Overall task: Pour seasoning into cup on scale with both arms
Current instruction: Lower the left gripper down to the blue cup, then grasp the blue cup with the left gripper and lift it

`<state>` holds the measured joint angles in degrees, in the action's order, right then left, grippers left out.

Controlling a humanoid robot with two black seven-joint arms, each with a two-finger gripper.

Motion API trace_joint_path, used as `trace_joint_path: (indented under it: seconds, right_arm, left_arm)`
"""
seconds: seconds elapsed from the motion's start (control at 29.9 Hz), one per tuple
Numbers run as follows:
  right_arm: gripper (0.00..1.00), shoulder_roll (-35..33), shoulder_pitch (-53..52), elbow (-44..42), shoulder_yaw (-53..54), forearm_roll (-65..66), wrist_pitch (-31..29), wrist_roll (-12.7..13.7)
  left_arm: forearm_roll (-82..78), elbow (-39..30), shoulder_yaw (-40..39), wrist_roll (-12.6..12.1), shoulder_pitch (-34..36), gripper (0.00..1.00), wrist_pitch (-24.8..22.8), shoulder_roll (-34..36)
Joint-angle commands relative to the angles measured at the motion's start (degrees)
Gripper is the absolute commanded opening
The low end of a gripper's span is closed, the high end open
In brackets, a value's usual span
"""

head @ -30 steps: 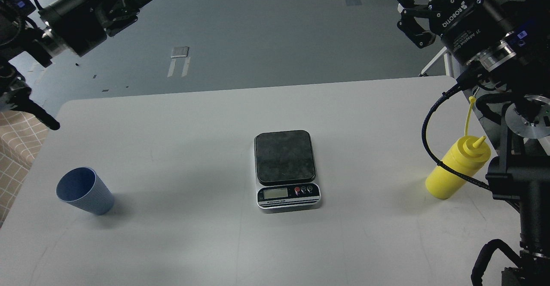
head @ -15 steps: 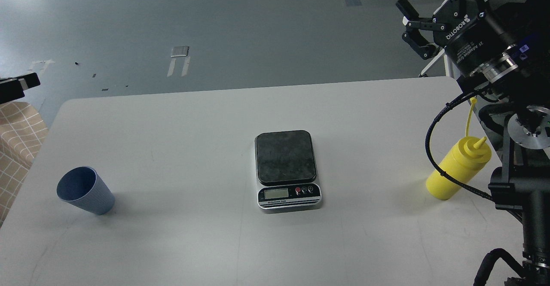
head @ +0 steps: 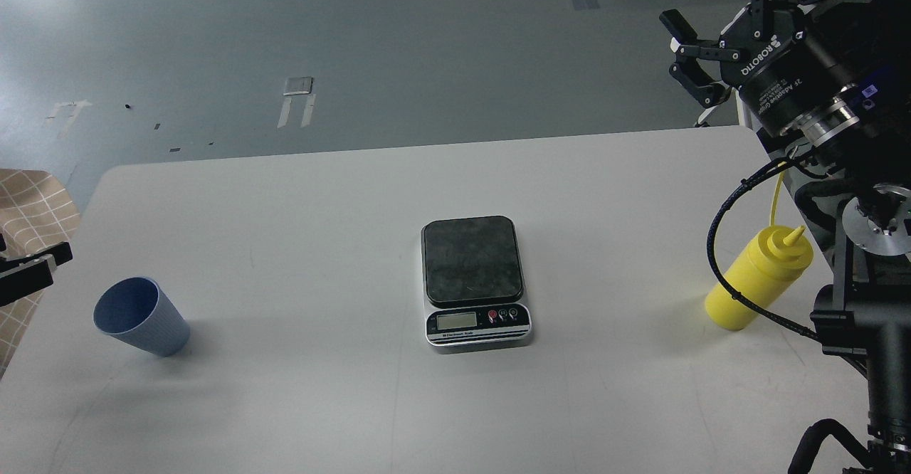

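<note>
Gaping right claw [head: 694, 58], empty

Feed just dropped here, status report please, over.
Right end effector open, raised beyond table. Left barely in view, state unclear. Cup left, bottle right, scale bare. Nothing in the way.

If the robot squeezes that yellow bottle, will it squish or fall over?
Probably it squishes: the yellow bottle looks like soft plastic. It's tall and narrow, so a sideways nudge might tip it. Its thin cap strap looks floppy and may wobble.
</note>
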<state>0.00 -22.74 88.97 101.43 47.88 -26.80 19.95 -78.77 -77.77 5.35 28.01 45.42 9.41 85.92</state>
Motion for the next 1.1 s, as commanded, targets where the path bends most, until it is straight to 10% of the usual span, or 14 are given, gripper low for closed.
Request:
trace_joint_path:
  seconds: [0.0, 1.07]
  right_arm:
    - [1.00, 0.0, 0.3, 0.3, 0.0, 0.0, 0.0, 0.0]
    - [1.00, 0.0, 3.2, 1.7, 2.5, -0.1, -0.1, 0.0]
  left_arm:
    - [0.2, 0.3, 0.1, 0.0, -0.8, 0.98, 0.0, -2.4]
    - [-0.4, 13.2, 0.7, 0.0, -8.5, 0.88, 0.2, -14.8]
